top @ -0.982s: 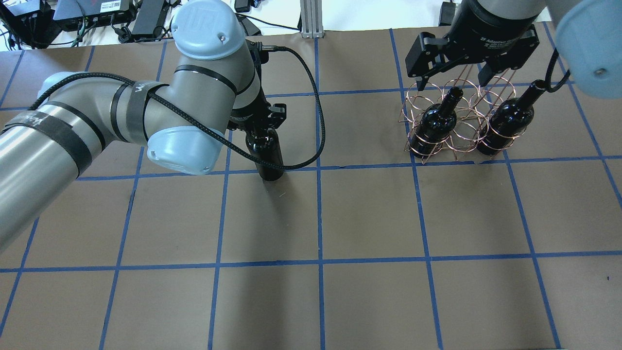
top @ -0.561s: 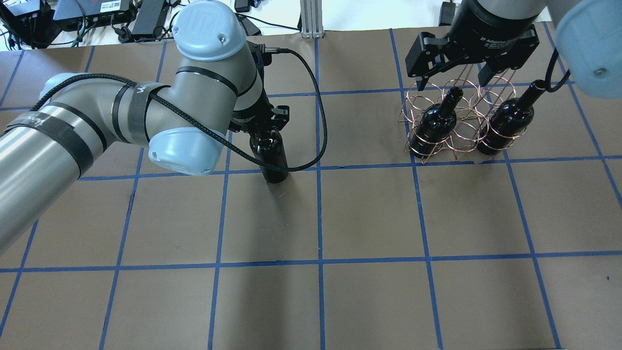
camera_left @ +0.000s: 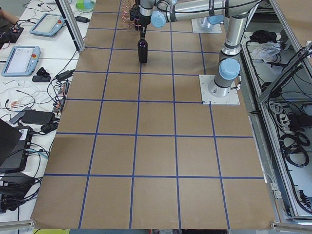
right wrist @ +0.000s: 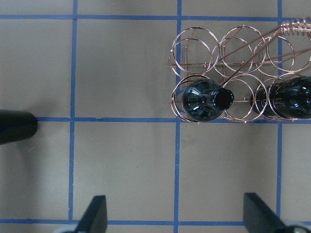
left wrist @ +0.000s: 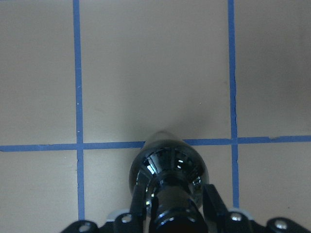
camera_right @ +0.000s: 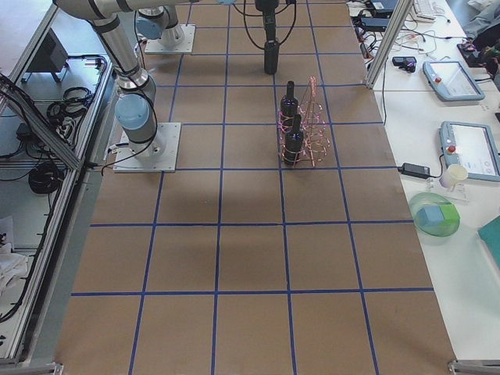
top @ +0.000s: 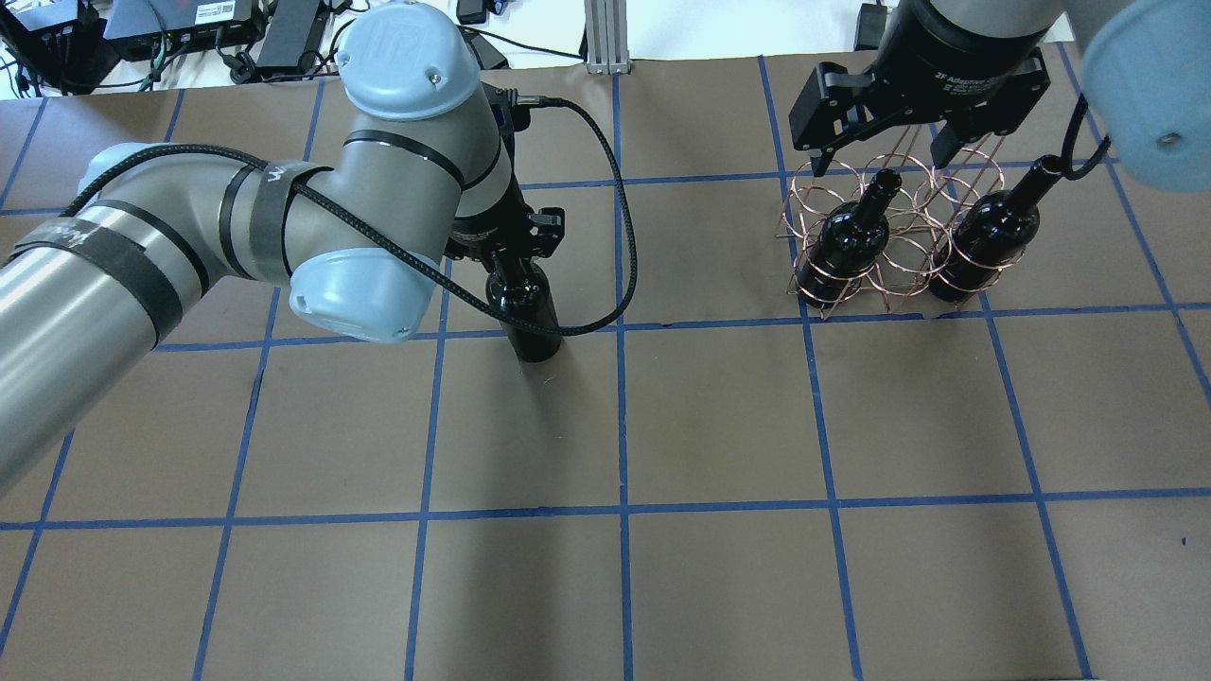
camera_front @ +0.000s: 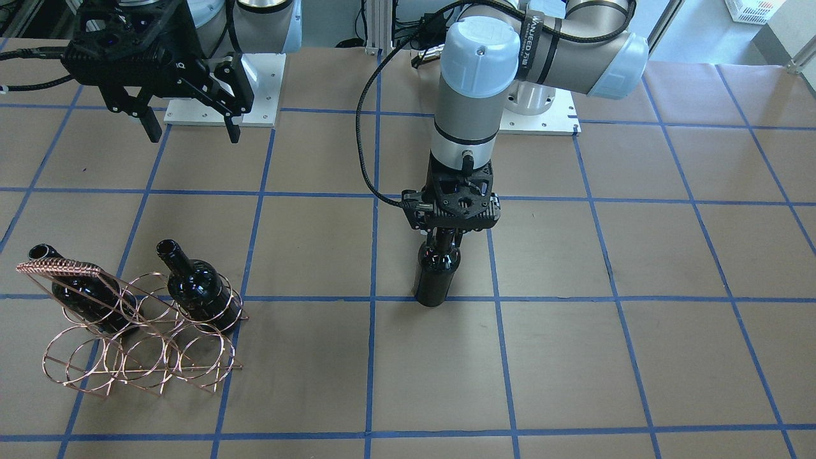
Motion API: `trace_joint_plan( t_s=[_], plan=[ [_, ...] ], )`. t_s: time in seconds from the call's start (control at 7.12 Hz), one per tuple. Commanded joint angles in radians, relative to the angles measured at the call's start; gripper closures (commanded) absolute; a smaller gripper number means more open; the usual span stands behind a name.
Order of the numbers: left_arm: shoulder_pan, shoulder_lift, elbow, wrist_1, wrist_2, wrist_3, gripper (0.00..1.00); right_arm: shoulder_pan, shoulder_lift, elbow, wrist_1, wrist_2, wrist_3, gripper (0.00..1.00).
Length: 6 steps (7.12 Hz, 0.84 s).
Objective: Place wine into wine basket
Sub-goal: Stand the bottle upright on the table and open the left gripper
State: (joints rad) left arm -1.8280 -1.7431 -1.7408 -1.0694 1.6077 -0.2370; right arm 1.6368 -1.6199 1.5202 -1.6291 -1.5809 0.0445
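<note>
**Inspector A:** Wine basket (camera_front: 137, 357): copper with a rose-gold sheen, in a pattern of open round loops. Its handle (camera_front: 60, 266) is wrapped in coiled wire of the same colour.

**Inspector B:** Confirmed. Two bottles (camera_front: 197, 287) inside the wine basket are glossy near-black and unlabelled.

**Inspector A:** Wine bottle (camera_front: 436, 274), well apart from the wine basket: same glossy black, with pale reflections on the shoulder.

**Inspector B:** Table cover (camera_front: 669, 248) is matt brown, gridded with blue tape lines (camera_front: 376, 357).

**Inspector A:** Left gripper (camera_front: 444, 245) and right gripper (camera_front: 194, 135) are black. Left arm (top: 397, 180) is grey with pale blue joint caps and black bands.
</note>
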Motion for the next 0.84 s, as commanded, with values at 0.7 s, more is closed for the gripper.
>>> trace_joint_plan(
  t_s=[0.7],
  plan=[
    [0.108, 0.102, 0.343, -0.532, -0.077, 0.001, 0.0, 0.0, 0.064, -0.096, 0.049, -0.007, 0.005, 0.0]
  ],
)
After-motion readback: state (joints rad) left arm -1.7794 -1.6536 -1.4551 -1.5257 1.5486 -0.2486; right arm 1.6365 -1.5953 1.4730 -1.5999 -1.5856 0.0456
